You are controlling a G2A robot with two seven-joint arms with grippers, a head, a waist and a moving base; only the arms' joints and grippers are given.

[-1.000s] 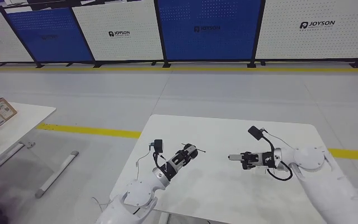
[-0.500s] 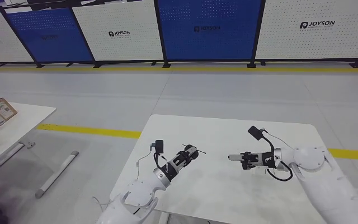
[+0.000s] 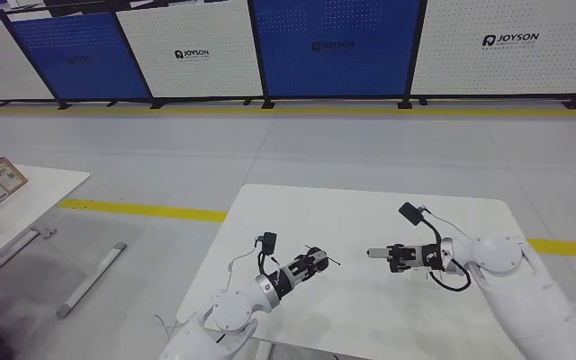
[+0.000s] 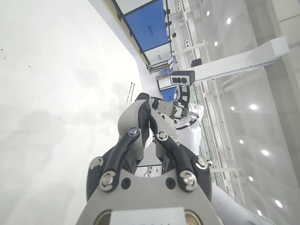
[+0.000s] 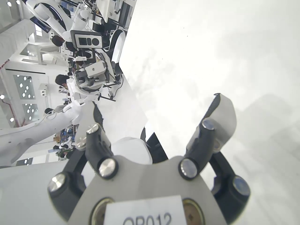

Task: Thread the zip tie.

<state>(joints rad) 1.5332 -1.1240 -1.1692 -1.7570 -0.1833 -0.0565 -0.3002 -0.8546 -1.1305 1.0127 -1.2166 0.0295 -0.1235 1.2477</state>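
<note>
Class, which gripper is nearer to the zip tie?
Left. The left gripper is shut on the zip tie; the right gripper is open, facing it across a gap over the table.

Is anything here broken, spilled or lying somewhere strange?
Nothing is broken or spilled. The only stray items are thin black zip ties lying loose on the white table, well in from its edges.

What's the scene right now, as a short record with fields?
left gripper: shut on zip tie
zip tie: thin black end sticks out past the left gripper
right gripper: open, empty, facing the left gripper, apart from it
spare zip ties: two, lying on the table
</note>
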